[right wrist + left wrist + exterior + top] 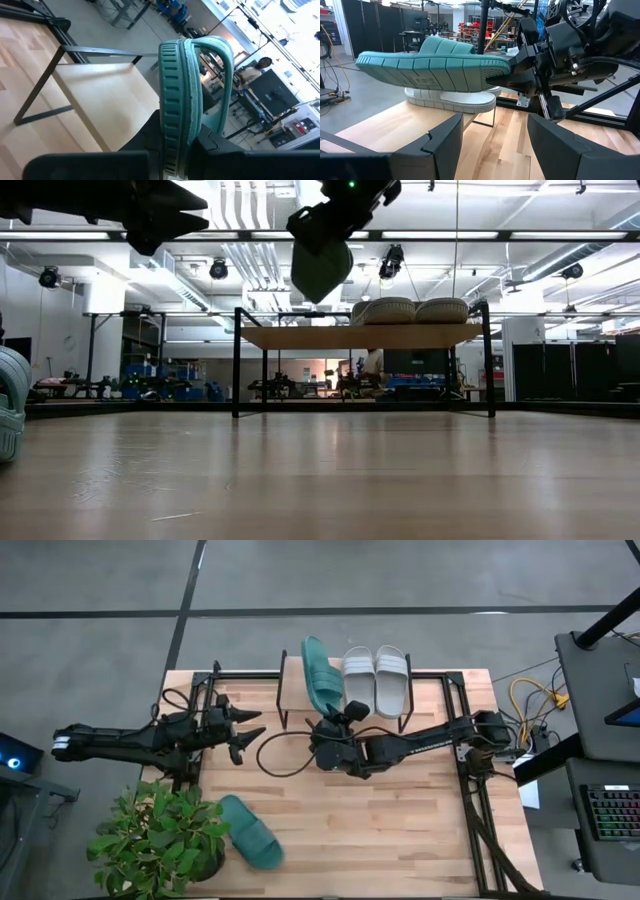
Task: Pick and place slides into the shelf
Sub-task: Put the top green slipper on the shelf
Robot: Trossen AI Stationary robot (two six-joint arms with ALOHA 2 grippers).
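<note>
My right gripper [338,712] is shut on a teal slide [321,672], which is held sole down, tilted to one side, in the air over the left part of the shelf [292,690]. Two grey slides [376,680] lie side by side, soles down, on the shelf's right part. The other teal slide [250,832] lies flat on the table near its near left corner. My left gripper [250,730] hovers open left of the shelf, touching nothing. In the left wrist view, the held teal slide [430,65] turns its ribbed sole toward that camera. My right gripper pinches the teal slide at its near end [492,75] between the two fingers, one on the sole and one on the footbed side [172,135]. The fingers come level from the table's near side, along the slide. The slide is lifted clear above the shelf board, sole down with a sideways tilt, strap [220,55] on top.
A potted plant [160,840] stands at the table's near left corner, beside the lying teal slide. A black cable [280,755] loops above the table between the arms. The shelf board [105,100] is bare on its left part. Black frame rails [470,800] border the table's sides.
</note>
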